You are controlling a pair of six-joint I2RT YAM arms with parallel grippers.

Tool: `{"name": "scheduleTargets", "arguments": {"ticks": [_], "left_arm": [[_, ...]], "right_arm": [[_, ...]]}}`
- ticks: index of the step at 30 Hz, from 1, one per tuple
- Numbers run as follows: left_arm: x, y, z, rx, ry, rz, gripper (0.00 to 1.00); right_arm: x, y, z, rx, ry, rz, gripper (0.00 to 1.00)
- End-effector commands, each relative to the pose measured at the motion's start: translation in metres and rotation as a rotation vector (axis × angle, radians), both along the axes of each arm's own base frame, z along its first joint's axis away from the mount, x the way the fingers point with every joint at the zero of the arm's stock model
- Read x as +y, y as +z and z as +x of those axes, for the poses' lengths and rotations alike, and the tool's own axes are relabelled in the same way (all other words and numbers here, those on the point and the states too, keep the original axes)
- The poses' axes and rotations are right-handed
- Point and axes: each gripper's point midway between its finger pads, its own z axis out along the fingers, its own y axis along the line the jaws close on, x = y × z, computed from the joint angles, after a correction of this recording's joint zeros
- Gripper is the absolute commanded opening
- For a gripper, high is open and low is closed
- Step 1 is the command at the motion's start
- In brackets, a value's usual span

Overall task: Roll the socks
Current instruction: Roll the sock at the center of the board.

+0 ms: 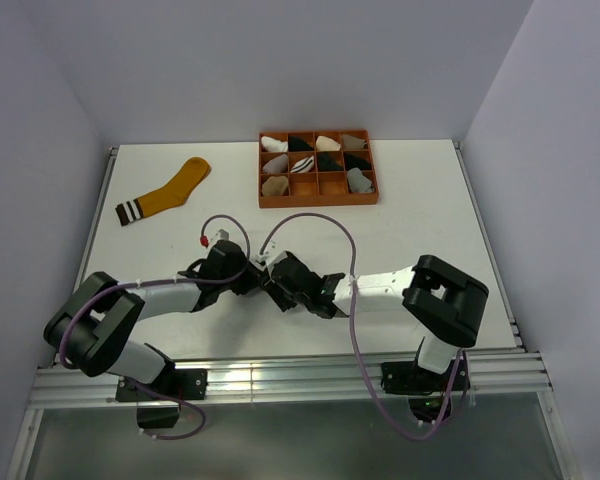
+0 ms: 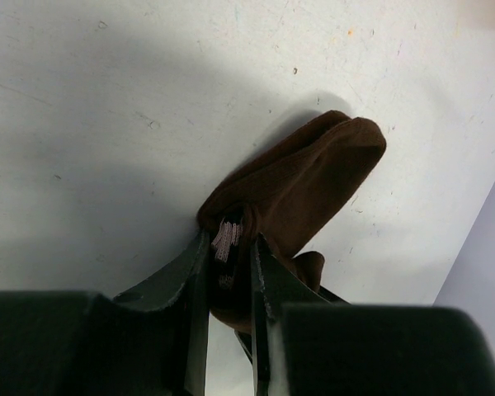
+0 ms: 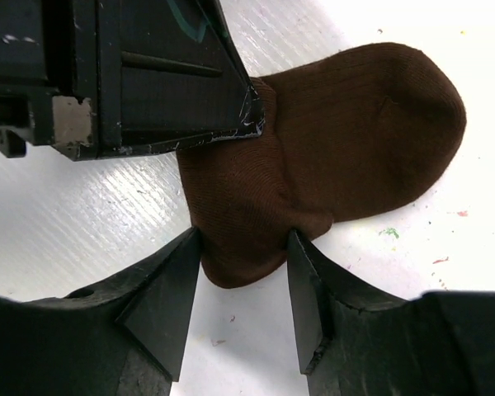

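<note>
While the left pincer (image 2: 229, 241) clenches the brown sock (image 2: 313, 173) by its cuff, the right pincer (image 3: 243, 241) — jaws parted — straddles it.

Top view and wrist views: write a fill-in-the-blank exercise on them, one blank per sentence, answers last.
The sock pinched by the left gripper is ___ in colour.
The right gripper has its jaws ___, one on each side of that sock.
The yellow sock lies to the ___ of the tray.
Missing words: brown; open; left.
</note>
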Motion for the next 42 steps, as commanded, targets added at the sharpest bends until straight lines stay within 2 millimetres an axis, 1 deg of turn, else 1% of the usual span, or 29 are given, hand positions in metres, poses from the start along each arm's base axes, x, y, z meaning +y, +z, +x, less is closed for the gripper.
{"name": "scheduleTargets", "arguments": {"ticks": [1, 7, 10, 12, 14, 15, 17, 18, 19, 20, 21, 22, 24, 25, 26, 27, 28, 29, 30, 31, 32, 33, 34, 35, 36, 39, 40, 41, 42], "left_arm": [[0.009, -0.028, -0.026, 0.112, -0.074, 0.089, 0.0], [0.003, -0.031, -0.028, 0.119, -0.106, 0.092, 0.0], [0.001, -0.032, -0.029, 0.124, -0.117, 0.092, 0.0], [0.0, -0.033, -0.029, 0.125, -0.123, 0.093, 0.0], [0.001, -0.032, -0.029, 0.122, -0.122, 0.099, 0.0], [0.001, -0.03, -0.028, 0.117, -0.122, 0.096, 0.0], [0.004, -0.028, -0.027, 0.107, -0.115, 0.109, 0.01], [0.004, -0.024, -0.025, 0.094, -0.112, 0.109, 0.05], [0.006, -0.021, -0.025, 0.088, -0.111, 0.115, 0.08], [0.008, -0.019, -0.023, 0.075, -0.102, 0.126, 0.13], [0.007, -0.012, -0.021, 0.054, -0.104, 0.116, 0.21], [0.006, -0.008, -0.02, 0.046, -0.105, 0.112, 0.25], [0.013, -0.001, -0.014, 0.009, -0.076, 0.129, 0.34], [0.013, 0.002, -0.014, 0.001, -0.075, 0.125, 0.37], [0.015, 0.004, -0.012, -0.005, -0.069, 0.121, 0.39], [0.015, 0.009, -0.011, -0.017, -0.065, 0.111, 0.43], [0.018, 0.008, -0.012, -0.015, -0.056, 0.111, 0.45], [0.018, 0.01, -0.012, -0.021, -0.05, 0.104, 0.47], [0.018, 0.016, -0.011, -0.039, -0.045, 0.091, 0.5], [0.02, 0.015, -0.014, -0.037, -0.041, 0.087, 0.52], [0.021, 0.017, -0.015, -0.04, -0.033, 0.072, 0.54], [0.023, 0.021, -0.017, -0.059, -0.025, 0.06, 0.58], [0.024, 0.024, -0.017, -0.069, -0.019, 0.052, 0.6], [0.024, 0.025, -0.019, -0.069, -0.012, 0.039, 0.61], [0.026, 0.028, -0.021, -0.081, -0.006, 0.028, 0.64], [0.027, 0.031, -0.024, -0.093, 0.007, 0.006, 0.67], [0.029, 0.029, -0.026, -0.093, 0.01, 0.005, 0.68], [0.029, 0.027, -0.027, -0.091, 0.013, 0.001, 0.68], [0.029, 0.024, -0.029, -0.084, 0.012, 0.005, 0.68]], "right_arm": [[0.019, 0.012, 0.009, -0.052, 0.027, 0.039, 0.54], [0.03, 0.008, 0.014, -0.068, 0.066, 0.012, 0.55], [0.035, 0.001, 0.014, -0.056, 0.088, -0.006, 0.55], [0.035, -0.009, 0.011, -0.031, 0.1, -0.029, 0.52], [0.035, -0.018, 0.004, 0.015, 0.11, -0.038, 0.45], [0.034, -0.021, 0.002, 0.039, 0.114, -0.035, 0.36], [0.028, -0.024, -0.004, 0.104, 0.108, -0.023, 0.24], [0.025, -0.025, -0.006, 0.146, 0.112, -0.006, 0.18], [0.018, -0.027, -0.007, 0.181, 0.088, 0.001, 0.09], [0.014, -0.025, -0.01, 0.215, 0.091, 0.013, 0.06], [0.009, -0.024, -0.01, 0.264, 0.089, 0.033, 0.0], [0.004, -0.025, -0.012, 0.301, 0.077, 0.035, 0.0], [-0.006, -0.026, -0.016, 0.372, 0.068, 0.022, 0.0], [-0.011, -0.023, -0.019, 0.445, 0.074, 0.018, 0.0], [-0.015, -0.026, -0.02, 0.485, 0.068, 0.005, 0.0], [-0.017, -0.026, -0.021, 0.519, 0.07, -0.001, 0.0], [-0.018, -0.02, -0.022, 0.577, 0.074, 0.003, 0.0], [-0.019, -0.023, -0.023, 0.612, 0.073, -0.004, 0.0], [-0.019, -0.021, -0.026, 0.643, 0.085, 0.0, 0.0], [-0.013, -0.015, -0.022, 0.657, 0.094, 0.015, 0.0], [-0.016, -0.019, -0.028, 0.724, 0.091, 0.003, 0.0], [-0.008, -0.012, -0.023, 0.736, 0.107, 0.021, 0.0], [-0.011, -0.013, -0.027, 0.78, 0.106, 0.002, 0.0], [-0.011, -0.019, -0.028, 0.814, 0.1, -0.008, 0.0], [-0.004, -0.014, -0.024, 0.82, 0.11, 0.003, 0.0], [-0.002, -0.019, -0.027, 0.884, 0.112, -0.002, 0.0], [0.0, -0.017, -0.025, 0.891, 0.115, -0.008, 0.0], [0.001, -0.021, -0.027, 0.914, 0.119, -0.01, 0.0], [0.005, -0.019, -0.026, 0.922, 0.13, -0.002, 0.0]]}}
